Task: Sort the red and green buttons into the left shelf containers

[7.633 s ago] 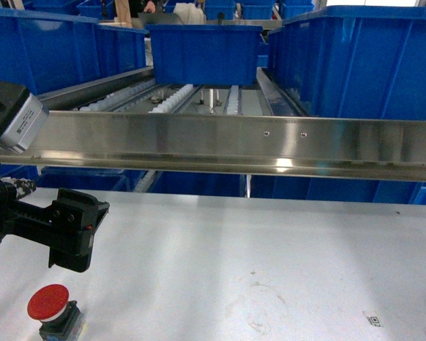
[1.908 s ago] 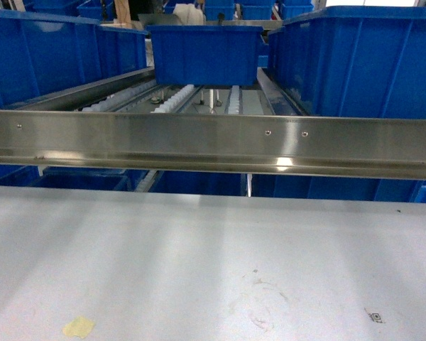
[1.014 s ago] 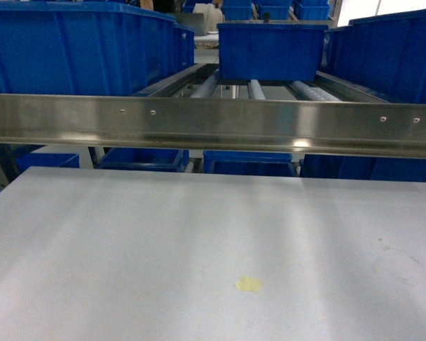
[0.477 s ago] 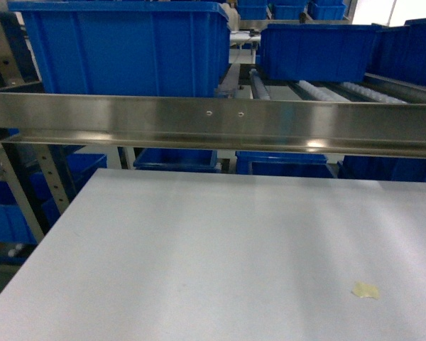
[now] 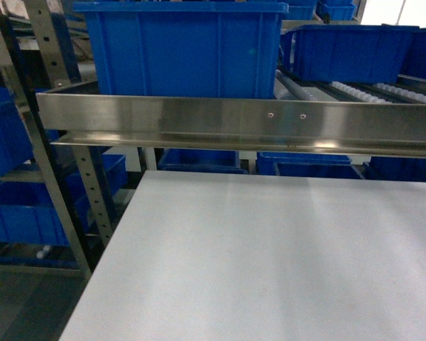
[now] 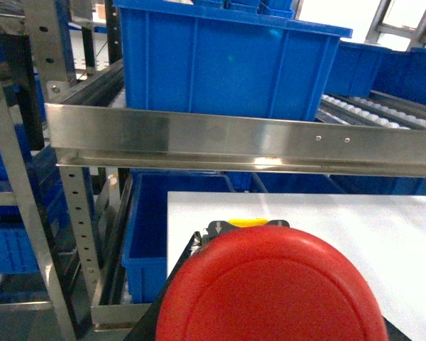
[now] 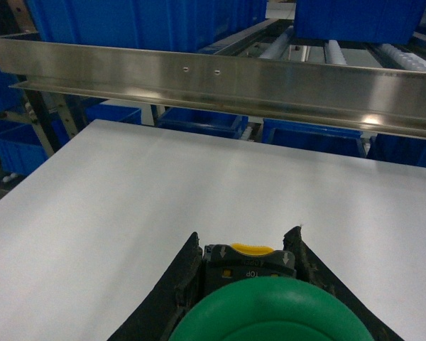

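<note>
In the left wrist view the red button (image 6: 273,288) fills the bottom of the frame. Its black body with a yellow tab (image 6: 247,224) sits between the fingers of my left gripper (image 6: 245,234), which is shut on it. The right wrist view shows the green button (image 7: 270,316) held the same way, with my right gripper (image 7: 245,245) shut on its black body above the white table (image 7: 163,185). A large blue container (image 5: 177,50) stands on the shelf behind the steel rail (image 5: 234,121); it also shows from the left wrist (image 6: 220,64). Neither gripper shows in the head view.
The white table (image 5: 270,249) ends at its left edge near a perforated shelf upright (image 5: 57,185). Lower blue bins (image 5: 28,206) sit on the left rack. More blue bins (image 5: 355,50) rest on rollers at the right behind the rail.
The head view has swung left: the table's left edge and shelf upright came into sight, and the yellow spot slid off right. The red button that stood on the table is now in my left gripper.
</note>
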